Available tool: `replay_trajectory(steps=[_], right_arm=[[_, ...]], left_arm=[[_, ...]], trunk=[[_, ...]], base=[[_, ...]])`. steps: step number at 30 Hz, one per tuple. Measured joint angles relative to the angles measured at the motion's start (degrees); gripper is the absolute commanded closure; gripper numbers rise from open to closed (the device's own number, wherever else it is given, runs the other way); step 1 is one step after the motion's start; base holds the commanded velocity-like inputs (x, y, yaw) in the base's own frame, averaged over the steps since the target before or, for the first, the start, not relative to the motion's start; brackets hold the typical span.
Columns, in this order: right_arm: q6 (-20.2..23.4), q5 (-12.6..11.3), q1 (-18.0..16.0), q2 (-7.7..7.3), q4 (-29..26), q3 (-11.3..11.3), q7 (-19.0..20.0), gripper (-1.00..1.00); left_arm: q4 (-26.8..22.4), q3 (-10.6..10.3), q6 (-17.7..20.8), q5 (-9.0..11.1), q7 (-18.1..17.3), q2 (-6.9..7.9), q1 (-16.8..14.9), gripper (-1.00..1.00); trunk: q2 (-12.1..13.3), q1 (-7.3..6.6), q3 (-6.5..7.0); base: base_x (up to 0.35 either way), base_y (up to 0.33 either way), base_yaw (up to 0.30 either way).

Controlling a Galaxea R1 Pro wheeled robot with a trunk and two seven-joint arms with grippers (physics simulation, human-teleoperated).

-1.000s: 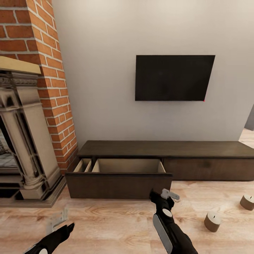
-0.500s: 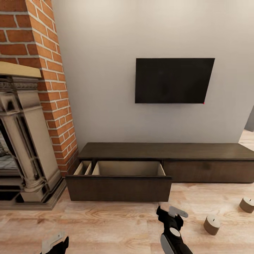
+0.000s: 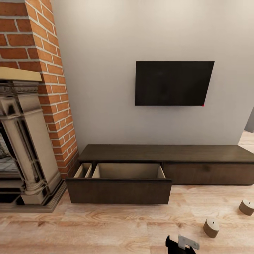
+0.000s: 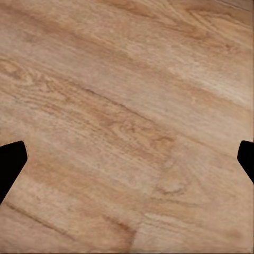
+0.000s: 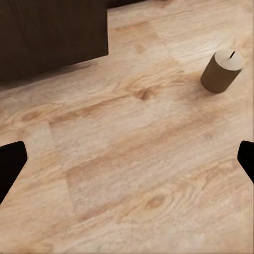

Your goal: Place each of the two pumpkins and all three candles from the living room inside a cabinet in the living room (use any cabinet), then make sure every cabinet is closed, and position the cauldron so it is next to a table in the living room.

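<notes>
Straight ahead, the cabinet (image 3: 169, 153) runs long and low along the far pale wall, dark brown, with its left drawer (image 3: 120, 185) pulled out toward the near side. The drawer's pale wood interior is exposed, a narrow divided section at its left end and a wide section beside it. The drawer front to the right is flush and shut. Above the cabinet a black TV (image 3: 173, 83) hangs on the wall. To the left stands the red brick fireplace (image 3: 31, 106) with its carved stone surround, its base close beside the open drawer's left corner.

Two candles stand on the light wood floor (image 3: 106, 225) at the right, both near of the cabinet: one candle (image 3: 211, 227) closer in, upright so its flat wick end faces up, and a second candle (image 3: 246, 207) farther right at the picture's edge. The two are near each other but apart.

The right gripper (image 3: 183, 244) shows at the bottom of the head view, low over the floor and left of the nearer candle. In the right wrist view its fingertips (image 5: 10, 161) sit wide apart with nothing between them, the candle (image 5: 222, 71) ahead on the planks and the drawer's dark front (image 5: 50, 37) off to one side. The left gripper (image 4: 127, 159) likewise has its fingertips (image 4: 9, 161) spread wide over bare floor (image 4: 127, 106).
</notes>
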Motion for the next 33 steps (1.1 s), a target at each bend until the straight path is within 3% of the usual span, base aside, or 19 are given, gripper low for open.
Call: replay_trajectory(steps=[4,7,13,15,25,33], right_arm=[[-1.51,0.06,0.00,-0.38,1.91,-0.08,4.23,-1.00],[-1.61,0.01,0.00,-0.68,2.11,-0.10,4.83,-1.00],[-2.36,-0.06,0.00,-0.65,1.96,-0.01,5.00,-1.00],[-5.40,0.00,0.00,-0.58,1.92,0.18,5.04,-1.00],[-6.84,0.12,0.01,-0.20,1.97,0.46,5.06,-1.00],[-6.84,0.19,0.02,-0.19,1.98,0.48,5.08,-1.00]], left_arm=[[1.99,-0.11,-0.12,-0.01,-0.01,-0.02,-0.08,-1.00],[2.15,-0.12,-0.51,-0.01,-0.01,-0.07,-0.09,-1.00],[2.82,-0.10,-4.20,-0.06,0.02,-0.06,-0.08,-1.00],[3.58,-0.13,-5.20,-0.09,0.03,-0.09,-0.08,-1.00],[3.81,-0.20,-5.30,-0.19,0.03,0.03,-0.08,-1.00],[3.80,-0.19,-5.30,-0.19,0.03,0.07,-0.09,-1.00]], trunk=[[0.82,-0.45,0.37],[0.82,-0.45,0.37],[0.81,-0.45,0.36],[0.81,-0.45,0.36],[0.81,-0.44,0.36],[0.81,-0.44,0.36]], base=[[0.000,0.000,0.000],[0.000,0.000,0.000],[0.000,0.000,0.000],[0.000,-0.182,0.000],[0.000,-0.289,-0.011],[0.000,-0.222,-0.203]])
